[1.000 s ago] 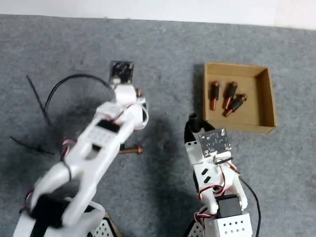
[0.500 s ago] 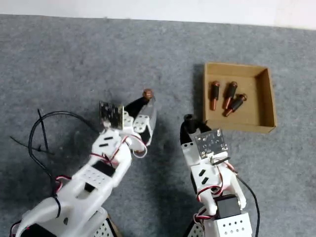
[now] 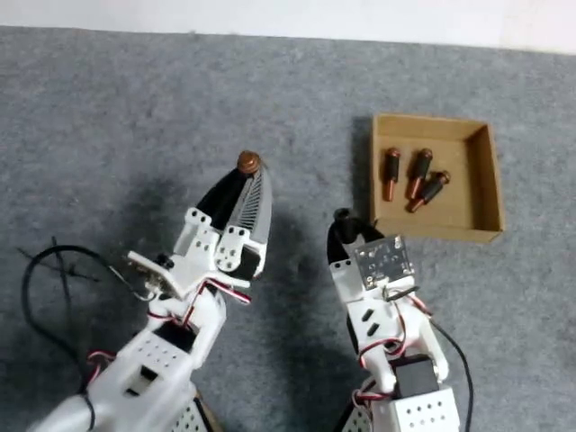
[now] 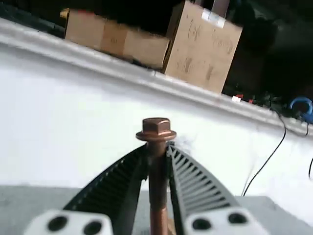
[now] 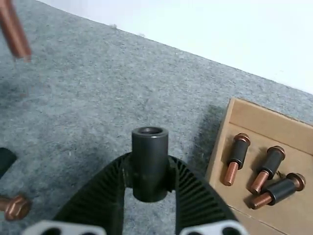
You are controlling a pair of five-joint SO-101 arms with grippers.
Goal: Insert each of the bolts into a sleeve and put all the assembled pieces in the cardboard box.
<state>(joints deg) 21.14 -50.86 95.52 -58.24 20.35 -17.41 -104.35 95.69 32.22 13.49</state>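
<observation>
left hand (image 4: 157,149) raised the bolt (image 4: 156,130), its tip seemingly hidden.

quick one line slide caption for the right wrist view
Right tool grips an upright black sleeve above the grey carpet, near the cardboard box holding three assembled pieces.

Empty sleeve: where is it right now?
The empty sleeve is clamped in the right pincer, open end poking past the tips. In the high view it sits just left of the cardboard box, near its front corner, apart from it.
</observation>
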